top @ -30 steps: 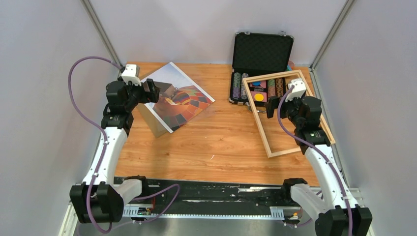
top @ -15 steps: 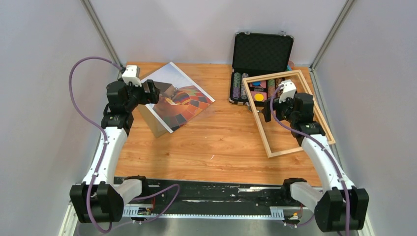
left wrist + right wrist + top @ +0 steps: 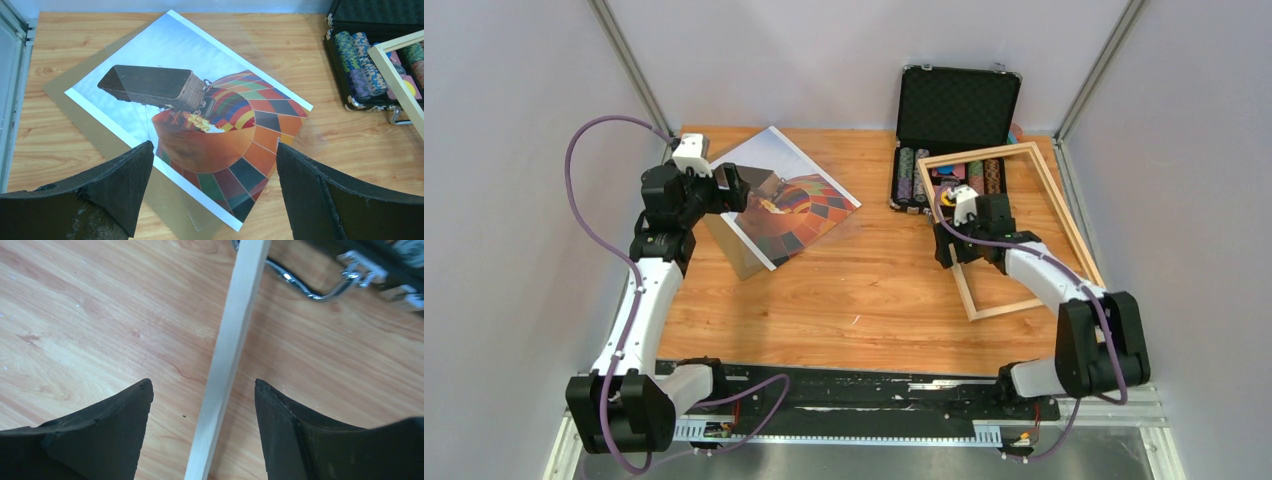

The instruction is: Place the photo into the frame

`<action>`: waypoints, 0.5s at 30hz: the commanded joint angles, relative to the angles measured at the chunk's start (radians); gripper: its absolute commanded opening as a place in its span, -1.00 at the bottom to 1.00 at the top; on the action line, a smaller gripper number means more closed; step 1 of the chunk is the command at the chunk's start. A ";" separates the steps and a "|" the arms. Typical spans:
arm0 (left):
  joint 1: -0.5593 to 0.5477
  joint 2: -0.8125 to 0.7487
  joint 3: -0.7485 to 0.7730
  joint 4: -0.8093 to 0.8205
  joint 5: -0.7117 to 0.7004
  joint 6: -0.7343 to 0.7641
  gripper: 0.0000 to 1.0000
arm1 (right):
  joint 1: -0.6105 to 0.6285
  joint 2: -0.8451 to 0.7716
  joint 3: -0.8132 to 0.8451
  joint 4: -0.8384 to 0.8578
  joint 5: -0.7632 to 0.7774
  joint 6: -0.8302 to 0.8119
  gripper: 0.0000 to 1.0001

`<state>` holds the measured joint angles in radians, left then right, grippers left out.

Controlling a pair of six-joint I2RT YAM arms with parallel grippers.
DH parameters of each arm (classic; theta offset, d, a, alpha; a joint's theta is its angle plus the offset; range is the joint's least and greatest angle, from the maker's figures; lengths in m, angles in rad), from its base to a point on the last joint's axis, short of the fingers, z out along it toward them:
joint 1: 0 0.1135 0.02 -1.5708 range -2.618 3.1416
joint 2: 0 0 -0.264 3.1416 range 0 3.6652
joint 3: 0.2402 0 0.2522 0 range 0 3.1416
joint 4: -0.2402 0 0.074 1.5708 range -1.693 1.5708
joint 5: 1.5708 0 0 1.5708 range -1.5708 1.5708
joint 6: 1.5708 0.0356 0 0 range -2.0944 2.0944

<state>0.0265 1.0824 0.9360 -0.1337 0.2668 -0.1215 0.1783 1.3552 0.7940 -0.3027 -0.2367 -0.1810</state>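
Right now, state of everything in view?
photo: face up, flat on backing board
chip case: lid open
frame: no photo in it, far end over chip case
left claw: open, above photo
right claw: open, straddling frame rail, no grip

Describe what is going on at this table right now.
The right tool, open, straddles one long rail of the thin light-wood picture frame without gripping it yet. The left tool hovers open above the hot-air balloon photo print, which lies face up at the far left. The print is not in the frame.
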 commanded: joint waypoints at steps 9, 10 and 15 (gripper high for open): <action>-0.003 -0.018 0.044 0.012 -0.016 0.014 1.00 | 0.034 0.246 0.159 -0.056 0.060 0.061 -0.13; -0.003 -0.017 0.044 0.012 -0.018 0.014 1.00 | 0.038 0.250 0.171 -0.065 0.053 0.074 -0.21; -0.004 -0.005 0.045 0.010 -0.032 0.018 1.00 | 0.069 0.239 0.240 -0.099 0.058 0.153 -0.56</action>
<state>0.0265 1.0824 0.9382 -0.1383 0.2546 -0.1211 0.2146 1.6089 0.9527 -0.3893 -0.1722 -0.1074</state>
